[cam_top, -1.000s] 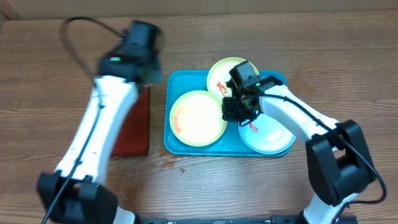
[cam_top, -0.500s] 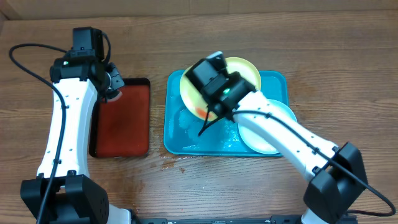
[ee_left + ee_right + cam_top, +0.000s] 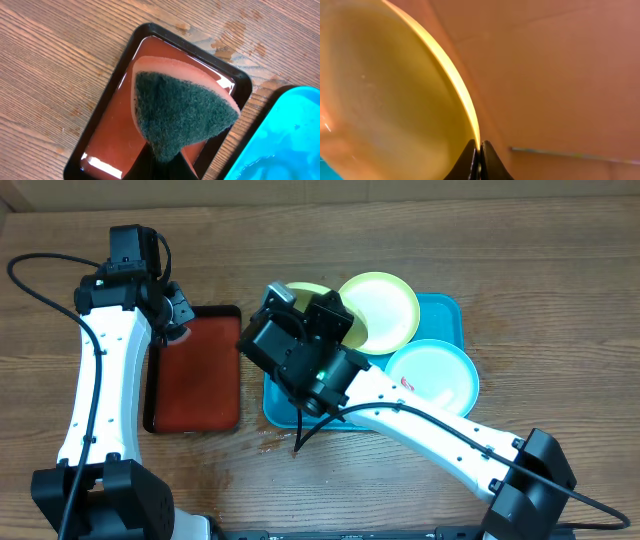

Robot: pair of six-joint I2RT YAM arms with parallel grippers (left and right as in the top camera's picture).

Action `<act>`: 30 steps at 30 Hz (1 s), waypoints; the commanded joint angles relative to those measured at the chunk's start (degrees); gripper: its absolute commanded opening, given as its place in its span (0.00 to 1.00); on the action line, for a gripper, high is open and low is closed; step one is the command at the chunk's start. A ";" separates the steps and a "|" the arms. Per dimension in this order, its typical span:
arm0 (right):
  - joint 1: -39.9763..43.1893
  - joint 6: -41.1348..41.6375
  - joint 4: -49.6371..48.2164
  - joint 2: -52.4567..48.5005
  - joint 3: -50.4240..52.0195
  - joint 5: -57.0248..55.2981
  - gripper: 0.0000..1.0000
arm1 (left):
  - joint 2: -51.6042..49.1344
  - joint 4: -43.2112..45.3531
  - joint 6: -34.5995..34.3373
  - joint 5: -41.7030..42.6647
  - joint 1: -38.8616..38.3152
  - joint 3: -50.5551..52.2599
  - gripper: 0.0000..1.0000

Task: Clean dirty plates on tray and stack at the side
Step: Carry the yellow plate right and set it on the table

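Note:
My right gripper [image 3: 480, 148] is shut on the rim of a pale yellow-green plate [image 3: 385, 95] and holds it tilted in the air. From overhead this plate [image 3: 308, 288] shows above the far left part of the turquoise tray [image 3: 446, 308], partly hidden by my right gripper [image 3: 290, 306]. A second yellow-green plate [image 3: 382, 310] and a pale blue-white plate [image 3: 434, 378] with a small red smear lie on the tray. My left gripper [image 3: 162, 159] is shut on a green-and-orange sponge [image 3: 180, 112], held over the red tray; overhead it is at the far left [image 3: 172, 318].
The red tray with a black rim [image 3: 200, 370] lies left of the turquoise tray, and it is wet and shiny in the left wrist view [image 3: 115, 135]. Water wets the turquoise tray floor [image 3: 285, 135]. Droplets mark the wooden table [image 3: 275, 442] in front of it.
My right gripper has lifted the yellow-green plate off the tray and carried it left and up. My left arm swung back to the red tray and then stayed there.

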State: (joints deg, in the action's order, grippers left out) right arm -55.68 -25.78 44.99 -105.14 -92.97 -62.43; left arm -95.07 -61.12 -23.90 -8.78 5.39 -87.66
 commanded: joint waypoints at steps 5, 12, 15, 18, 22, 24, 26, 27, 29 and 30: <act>-0.24 -2.93 -0.66 1.97 -1.70 -1.99 0.04 | -0.28 0.02 -0.72 -0.63 0.37 0.46 0.04; 2.84 3.10 2.32 1.97 -1.57 20.72 0.04 | -0.28 0.02 -0.55 -0.61 0.37 0.46 0.04; 7.65 5.44 3.52 1.97 -1.60 28.96 0.04 | -0.28 -0.02 -0.55 -0.61 0.37 0.46 0.04; 13.31 13.68 2.62 2.21 -1.68 29.90 0.04 | -0.28 -0.17 -0.55 -0.61 0.37 0.46 0.04; 22.34 22.21 4.13 2.82 -1.92 45.83 0.04 | -0.28 -0.17 -0.55 -0.61 0.37 0.46 0.04; 27.93 22.84 5.35 2.82 -1.92 59.19 0.04 | -0.28 -0.15 -0.55 -0.61 0.37 0.46 0.04; 34.51 22.84 7.04 2.67 -1.92 72.52 0.04 | -0.28 -0.15 -0.55 -0.61 0.37 0.46 0.04; 37.48 22.84 7.91 2.64 -1.92 77.07 0.04 | -0.28 -0.15 -0.55 -0.61 0.37 0.46 0.04; 42.66 22.84 9.35 2.58 -1.90 82.29 0.04 | -0.28 -0.17 -0.55 -0.61 0.37 0.46 0.04; 45.72 22.86 10.19 2.58 -1.81 83.97 0.04 | -0.28 -0.17 -0.55 -0.59 0.37 0.46 0.04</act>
State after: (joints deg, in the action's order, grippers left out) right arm -16.84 -5.39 54.11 -105.14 -93.12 3.01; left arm -95.07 -61.34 -23.90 -8.80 5.39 -87.66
